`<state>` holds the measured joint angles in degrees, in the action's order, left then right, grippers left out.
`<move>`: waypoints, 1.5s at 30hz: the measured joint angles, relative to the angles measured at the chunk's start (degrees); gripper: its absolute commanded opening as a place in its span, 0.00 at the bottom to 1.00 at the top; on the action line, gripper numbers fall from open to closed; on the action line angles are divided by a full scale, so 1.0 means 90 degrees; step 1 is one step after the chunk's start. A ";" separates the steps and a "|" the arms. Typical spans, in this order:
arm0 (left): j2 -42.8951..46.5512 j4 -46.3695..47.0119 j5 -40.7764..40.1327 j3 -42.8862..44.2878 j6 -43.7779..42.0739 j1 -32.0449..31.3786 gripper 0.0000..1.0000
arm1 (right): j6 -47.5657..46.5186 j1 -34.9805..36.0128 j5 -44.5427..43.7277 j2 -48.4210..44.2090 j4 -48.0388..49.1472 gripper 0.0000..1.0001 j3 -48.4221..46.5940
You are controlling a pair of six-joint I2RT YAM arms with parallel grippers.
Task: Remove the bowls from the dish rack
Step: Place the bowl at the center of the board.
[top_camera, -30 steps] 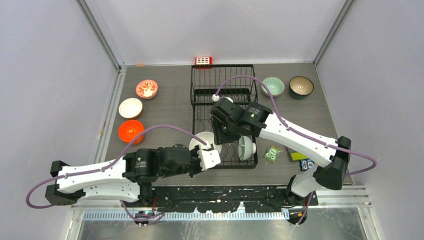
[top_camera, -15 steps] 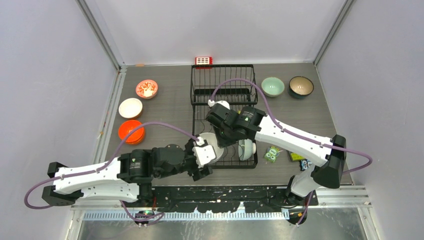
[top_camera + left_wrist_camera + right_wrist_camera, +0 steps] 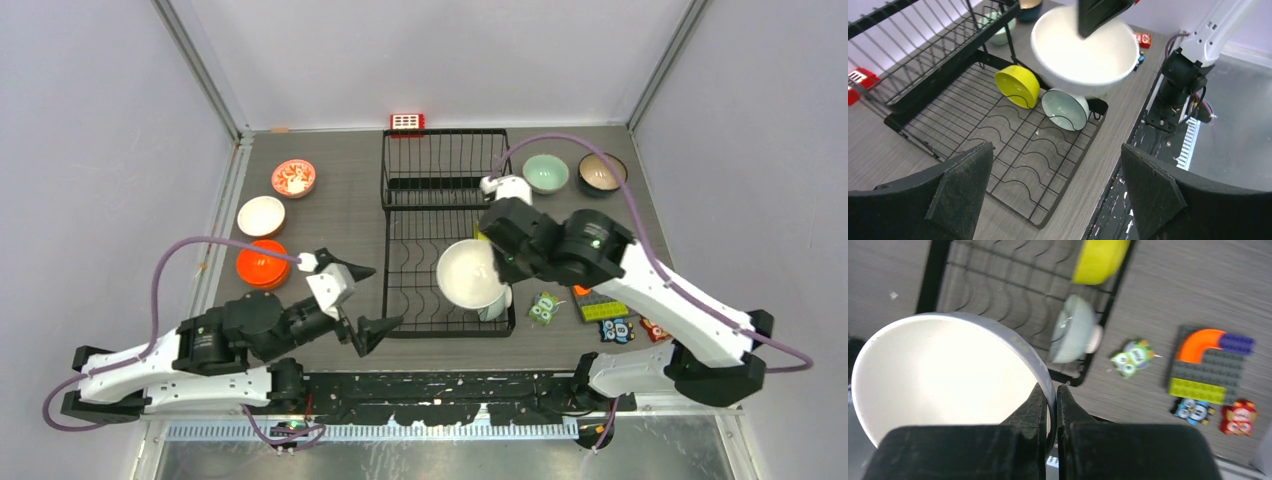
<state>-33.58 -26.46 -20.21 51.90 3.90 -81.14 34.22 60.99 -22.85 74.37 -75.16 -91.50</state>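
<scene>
White bowl (image 3: 465,275) hangs over the dish rack (image 3: 445,207) at the middle of the top view. Its mouth is turned up and tilted, and the right gripper (image 3: 497,262) is closed on it. The left gripper (image 3: 368,298) gapes wide and empty beside the rack's lower left corner.

The left wrist view adds a yellow bowl (image 3: 1018,86) and a mint bowl (image 3: 1064,108) standing on edge in the rack.

The right wrist view shows the fingers (image 3: 1030,407) pinching the rim.
</scene>
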 measured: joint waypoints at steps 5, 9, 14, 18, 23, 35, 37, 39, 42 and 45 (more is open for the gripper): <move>0.0602 0.0136 -0.0401 -0.0430 0.0231 0.0000 1.00 | -0.0384 -0.1341 -0.0415 -0.0687 -0.0369 0.01 0.0104; 0.0656 0.0316 -0.0799 -0.1122 0.0578 0.0000 1.00 | -0.0505 -0.2861 -0.0733 -0.1117 -0.0036 0.01 0.0857; 0.0619 0.0345 -0.1477 -0.1676 0.1222 0.0000 1.00 | -0.0221 -0.4541 -0.0576 -0.1370 0.0988 0.01 0.2057; 0.0658 0.0432 -0.2244 -0.1916 0.1982 0.0000 0.99 | 0.0364 -0.5887 -0.0542 -0.1525 0.1984 0.01 0.3179; 0.0772 0.0410 -0.2934 -0.2421 0.3070 0.0000 0.98 | 0.1010 -0.6807 -0.0359 -0.1078 0.2897 0.01 0.3818; 0.1066 0.0015 -0.3281 -0.2764 0.4398 0.0000 0.97 | 0.1027 -0.7021 -0.0199 0.1161 0.4738 0.01 0.3689; 0.1103 -0.0034 -0.3305 -0.2851 0.4493 0.0000 0.97 | 0.1018 -0.7057 -0.0112 0.1355 0.4896 0.01 0.3689; 0.1137 -0.0066 -0.3315 -0.2931 0.4575 0.0000 0.96 | 0.1022 -0.7099 -0.0039 0.1508 0.5051 0.01 0.3689; 0.1156 -0.0092 -0.3356 -0.3048 0.4707 0.0000 0.96 | 0.1032 -0.7155 0.0051 0.1707 0.5229 0.01 0.3677; 0.1156 -0.0104 -0.3368 -0.3123 0.4772 0.0000 0.96 | 0.1049 -0.7210 0.0121 0.1923 0.5357 0.01 0.3655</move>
<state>-23.18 -27.40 -50.52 23.79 46.85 -81.14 43.66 -3.90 -21.76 91.68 -26.94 -58.61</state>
